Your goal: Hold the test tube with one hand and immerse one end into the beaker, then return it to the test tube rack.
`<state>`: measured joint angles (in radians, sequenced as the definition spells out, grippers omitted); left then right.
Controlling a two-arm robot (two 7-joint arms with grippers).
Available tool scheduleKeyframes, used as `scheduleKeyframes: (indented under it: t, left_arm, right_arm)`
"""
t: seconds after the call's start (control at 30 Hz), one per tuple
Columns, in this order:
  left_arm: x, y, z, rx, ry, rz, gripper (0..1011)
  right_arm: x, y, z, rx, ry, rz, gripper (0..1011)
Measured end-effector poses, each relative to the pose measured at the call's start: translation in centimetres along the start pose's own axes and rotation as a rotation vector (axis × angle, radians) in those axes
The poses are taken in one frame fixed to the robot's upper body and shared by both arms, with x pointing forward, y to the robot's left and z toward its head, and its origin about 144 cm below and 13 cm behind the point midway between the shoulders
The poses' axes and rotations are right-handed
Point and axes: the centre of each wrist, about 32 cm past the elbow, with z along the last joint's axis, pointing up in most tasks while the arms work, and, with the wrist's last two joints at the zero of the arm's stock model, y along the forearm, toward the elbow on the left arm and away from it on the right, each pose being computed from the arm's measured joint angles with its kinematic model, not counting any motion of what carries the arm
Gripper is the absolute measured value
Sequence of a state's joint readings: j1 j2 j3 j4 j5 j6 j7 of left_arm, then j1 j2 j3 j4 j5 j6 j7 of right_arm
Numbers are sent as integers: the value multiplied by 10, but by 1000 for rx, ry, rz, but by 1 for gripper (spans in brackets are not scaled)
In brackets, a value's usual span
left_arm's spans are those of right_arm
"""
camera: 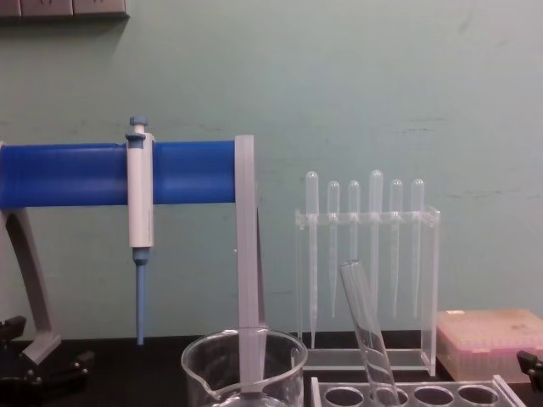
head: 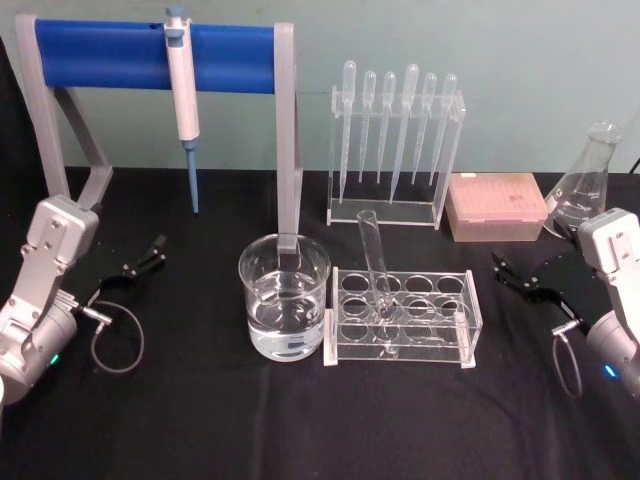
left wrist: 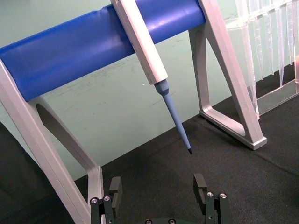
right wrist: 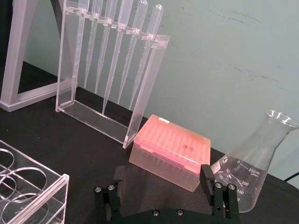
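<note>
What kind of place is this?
Probably a science lab bench: a test tube leans in a clear rack beside a beaker of clear liquid, with plastic pipettes and a flask behind.

A white-and-blue pipettor (head: 182, 88) hangs from a grey stand (head: 100, 55) with a thick blue crossbar, far left on the black table (head: 300, 420). Rightward stand a clear acrylic holder (head: 386, 212) of six plastic pipettes (head: 409, 120), a pink translucent lidded box (head: 496, 205), and a clear glass conical flask (head: 586, 185).

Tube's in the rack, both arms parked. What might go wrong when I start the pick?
The test tube leans in the rack, so a vertical grip may slip or tip it. The beaker, holding water, stands right beside the rack; the left gripper could knock it reaching in.
</note>
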<state>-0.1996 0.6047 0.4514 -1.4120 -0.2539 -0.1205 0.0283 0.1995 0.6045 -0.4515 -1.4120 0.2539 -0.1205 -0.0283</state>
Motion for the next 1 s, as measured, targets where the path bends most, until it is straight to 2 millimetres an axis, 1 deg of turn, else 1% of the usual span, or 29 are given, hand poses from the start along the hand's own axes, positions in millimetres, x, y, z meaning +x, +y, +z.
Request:
scheduleKeyframes:
  t: [1.0]
  left_arm:
    - [0,0,0,0,0,0,1000]
  right_arm:
    - [0,0,0,0,0,0,1004]
